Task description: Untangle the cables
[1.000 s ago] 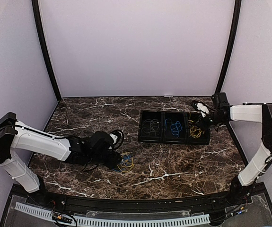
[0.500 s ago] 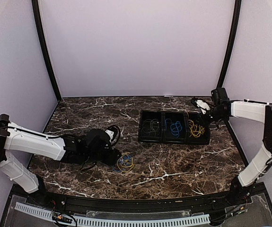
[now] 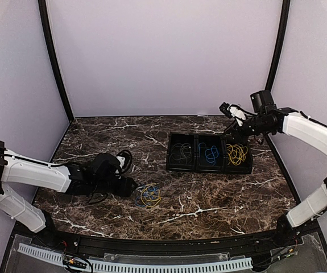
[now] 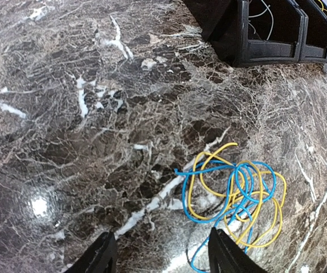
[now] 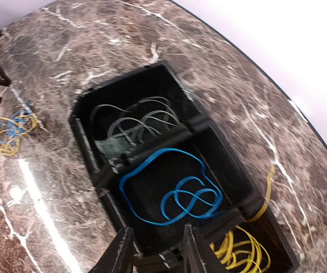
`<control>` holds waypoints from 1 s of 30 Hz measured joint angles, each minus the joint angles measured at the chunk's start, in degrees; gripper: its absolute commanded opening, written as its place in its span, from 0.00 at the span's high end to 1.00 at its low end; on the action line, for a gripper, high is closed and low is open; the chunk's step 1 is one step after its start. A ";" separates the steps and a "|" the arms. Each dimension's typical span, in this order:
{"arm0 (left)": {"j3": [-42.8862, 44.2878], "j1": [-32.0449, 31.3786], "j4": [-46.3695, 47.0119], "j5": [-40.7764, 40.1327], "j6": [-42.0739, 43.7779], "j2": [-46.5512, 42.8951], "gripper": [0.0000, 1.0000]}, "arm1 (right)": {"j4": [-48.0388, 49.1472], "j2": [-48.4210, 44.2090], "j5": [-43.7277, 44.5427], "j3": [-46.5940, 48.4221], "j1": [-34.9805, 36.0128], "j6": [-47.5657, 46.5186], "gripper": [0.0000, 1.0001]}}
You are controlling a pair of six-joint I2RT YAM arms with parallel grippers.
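The left claw (image 4: 163,257) stands with jaws apart and empty, low over the tabletop (image 4: 66,114), just beside the yellow-and-blue tangle (image 4: 237,196). A pinch there could catch both colours together and tighten the knot, or drag the whole clump. Further right, the tray (image 3: 208,136) holds grey cables (image 3: 180,152), a blue cable (image 3: 210,153) and yellow cables (image 3: 237,154) in separate compartments. The right claw (image 5: 156,255), apart and empty above it, could hook the yellow strand (image 5: 267,187) that seems to trail over the rim and pull it out.
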 measured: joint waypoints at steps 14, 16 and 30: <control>-5.35 0.72 6.86 13.81 -2.64 -4.07 0.45 | 1.27 17.57 -1.88 8.33 23.21 -0.74 0.69; -5.22 0.87 7.30 14.64 -3.21 -2.71 0.49 | 1.18 18.97 -0.66 8.66 24.33 -0.72 0.69; -2.67 2.45 10.29 19.12 -4.35 6.71 0.63 | 1.64 16.50 1.14 6.05 24.35 -0.74 0.70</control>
